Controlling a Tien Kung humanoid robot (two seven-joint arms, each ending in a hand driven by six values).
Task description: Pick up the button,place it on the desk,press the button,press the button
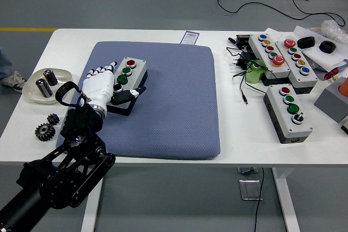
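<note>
Resting left hand (100,85) beside button box (129,74) — no legible labels

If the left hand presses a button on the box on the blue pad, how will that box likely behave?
The box looks rigid, so it should not flex. It lies flat and wide on the pad, so tipping seems unlikely. The pad looks soft and textured: the box may sink slightly but probably will not slide. The left hand lies beside it.

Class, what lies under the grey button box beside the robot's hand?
The grey button box sits on the blue padded mat. The left hand covers its left side, hiding what lies beneath there.
</note>
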